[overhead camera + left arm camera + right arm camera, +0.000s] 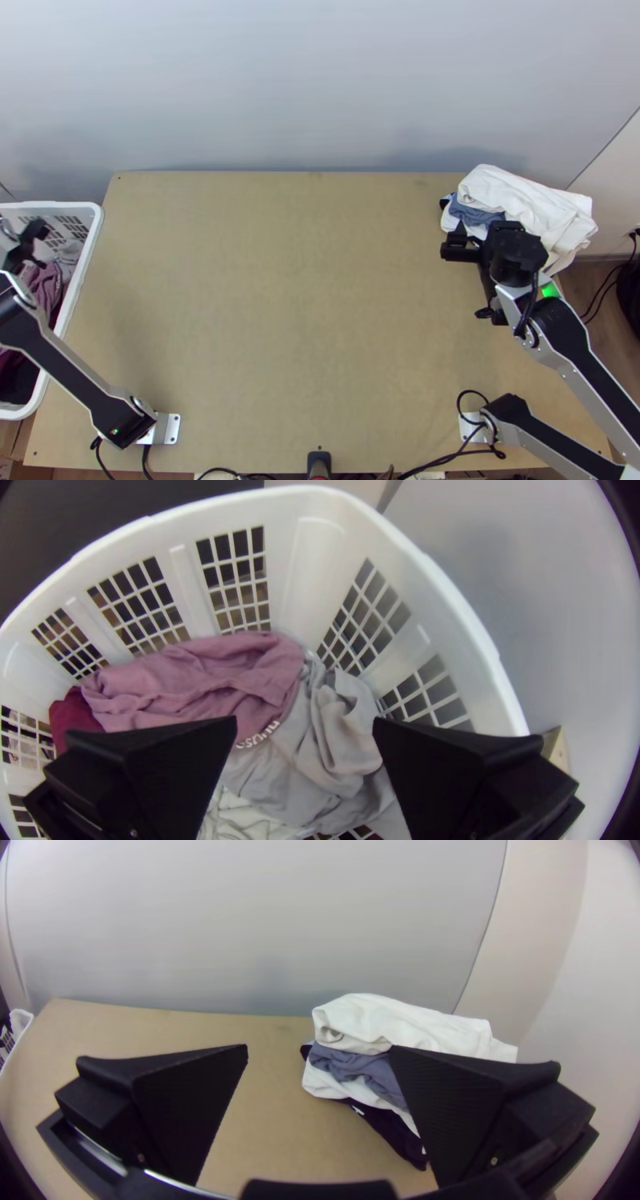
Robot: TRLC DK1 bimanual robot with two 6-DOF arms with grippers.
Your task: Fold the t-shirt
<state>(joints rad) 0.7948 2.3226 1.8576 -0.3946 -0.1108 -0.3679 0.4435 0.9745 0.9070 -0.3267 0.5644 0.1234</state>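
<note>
Clothes (pixel 273 780) lie bunched in the basket (pixel 303 573) beneath the left tool (pixel 43 246), its fingers spread.

Around the middle of the frame, mauve cloth (pixel 193 680) lies bunched against rumpled grey cloth (pixel 340 730) in a white basket (pixel 300 492); maroon cloth (pixel 72 715) touches the mauve, pale cloth (pixel 243 817) the grey. The left gripper (pixel 40 244) has its fingers wide apart at the frame's edge.

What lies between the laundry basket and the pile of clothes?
In the top view, bare wooden tabletop stretches from the basket to the pile.
</note>
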